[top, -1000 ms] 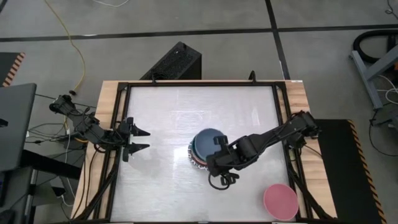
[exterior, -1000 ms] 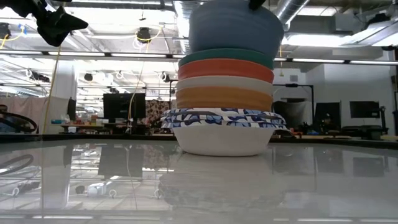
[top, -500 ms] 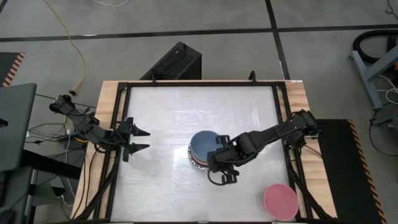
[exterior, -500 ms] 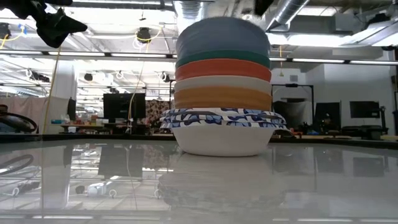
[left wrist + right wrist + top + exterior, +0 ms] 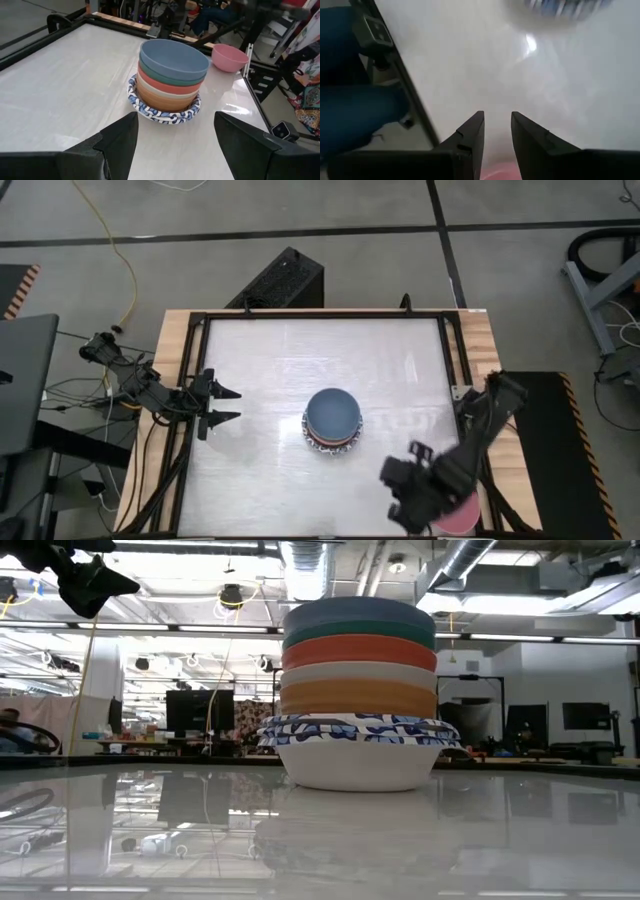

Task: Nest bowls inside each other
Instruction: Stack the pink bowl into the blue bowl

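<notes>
A stack of nested bowls [image 5: 333, 420] stands mid-table, a slate-blue bowl [image 5: 174, 56] on top and a white, blue-patterned bowl [image 5: 360, 755] at the bottom, its base on the table. A pink bowl [image 5: 462, 518] sits at the near right corner, partly under my right arm. My right gripper [image 5: 403, 498] hovers open just left of the pink bowl, pointing steeply down; its wrist view shows the pink rim [image 5: 492, 175] below its fingertips [image 5: 495, 131]. My left gripper [image 5: 224, 405] waits open at the table's left edge, facing the stack.
A black frame [image 5: 200, 360] runs around the white table top. Bare table lies all around the stack. A dark box [image 5: 280, 280] stands on the floor beyond the far edge.
My right gripper has let go of the slate-blue bowl, which has sunk level into the stack's dark green bowl. The gripper has then swung fast toward the near right corner, to the pink bowl, rolling its wrist as it went.
</notes>
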